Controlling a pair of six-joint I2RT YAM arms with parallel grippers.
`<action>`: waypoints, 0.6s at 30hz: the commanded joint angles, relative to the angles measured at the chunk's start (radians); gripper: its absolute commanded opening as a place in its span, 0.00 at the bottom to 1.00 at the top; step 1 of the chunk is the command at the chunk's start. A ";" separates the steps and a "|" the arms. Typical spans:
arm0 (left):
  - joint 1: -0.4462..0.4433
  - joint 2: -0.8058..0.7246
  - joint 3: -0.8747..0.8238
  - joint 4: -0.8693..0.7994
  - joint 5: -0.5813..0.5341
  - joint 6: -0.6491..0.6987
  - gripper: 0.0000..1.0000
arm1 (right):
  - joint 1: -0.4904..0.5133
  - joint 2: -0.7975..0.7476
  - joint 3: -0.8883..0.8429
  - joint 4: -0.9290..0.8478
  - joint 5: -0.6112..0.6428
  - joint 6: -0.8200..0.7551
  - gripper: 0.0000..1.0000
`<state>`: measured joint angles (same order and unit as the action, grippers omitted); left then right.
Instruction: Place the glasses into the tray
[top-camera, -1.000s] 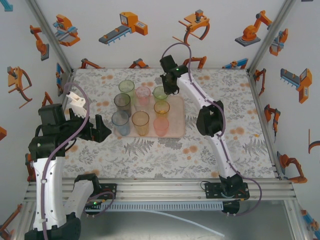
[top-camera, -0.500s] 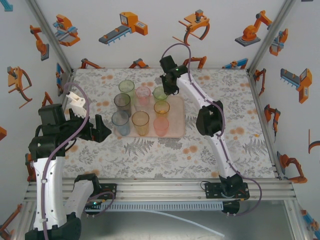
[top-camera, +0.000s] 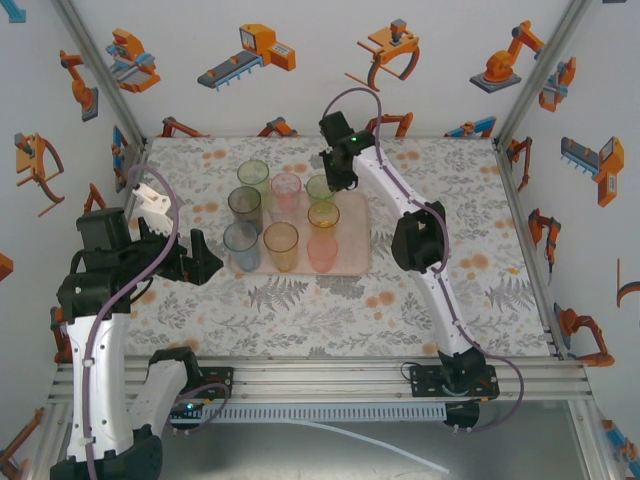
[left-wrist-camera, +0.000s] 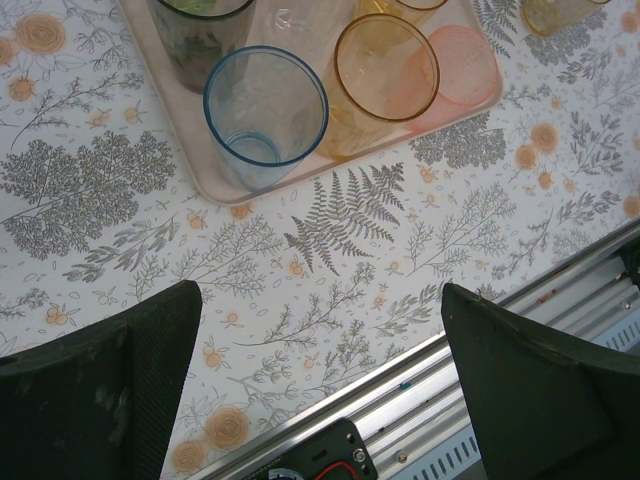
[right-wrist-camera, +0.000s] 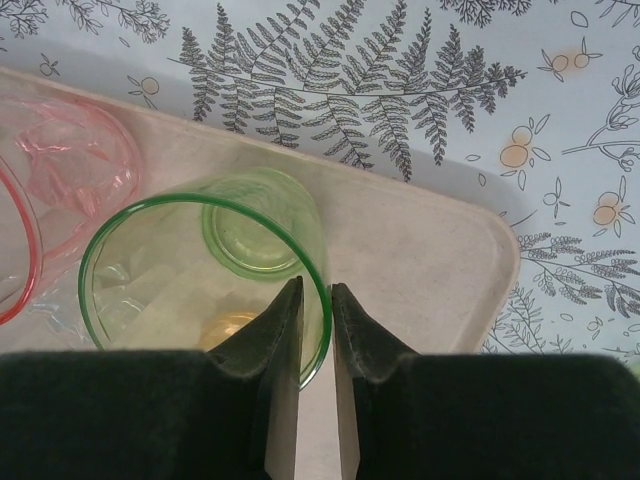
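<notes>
Care is what the green translucent tumbler (right-wrist-camera: 200, 270) asks from you. It stands upright on the flat pale pink-beige tray (right-wrist-camera: 430, 250), directly under the right gripper (right-wrist-camera: 317, 285). The tray corner lies just ahead and to the right of this gripper. One finger is inside the rim and the other outside, so the thin wall runs through the narrow gap between them. Whether the jaws press on the wall or only stand beside it, I cannot tell. The pink translucent tumbler (right-wrist-camera: 60, 170) is just to the left of this gripper, very near the green one.

I judge the green tumbler light, stiff and thin-walled, with a smooth surface that slips easily, so treat it as fragile. The rim wall is the good place to hold, on the side away from the neighbours, with moderate force. Because it is light and rather tall, a sideways drag can tip it.

The left gripper (left-wrist-camera: 320, 295) hangs with jaws wide apart and holds nothing. The blue translucent tumbler (left-wrist-camera: 265, 110) stands on the tray ahead of it.
</notes>
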<state>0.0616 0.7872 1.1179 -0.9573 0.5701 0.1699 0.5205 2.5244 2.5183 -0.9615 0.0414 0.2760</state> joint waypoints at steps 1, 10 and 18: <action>0.008 -0.010 -0.004 0.014 0.027 -0.011 0.97 | 0.007 0.029 0.039 -0.020 -0.014 -0.001 0.22; 0.009 -0.004 0.002 0.015 0.029 -0.015 0.97 | 0.007 0.030 0.049 -0.019 -0.024 0.000 0.28; 0.012 -0.003 0.005 0.014 0.031 -0.017 0.97 | 0.006 0.019 0.057 -0.019 -0.025 -0.001 0.36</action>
<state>0.0662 0.7876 1.1179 -0.9573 0.5739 0.1692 0.5205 2.5469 2.5370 -0.9642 0.0177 0.2760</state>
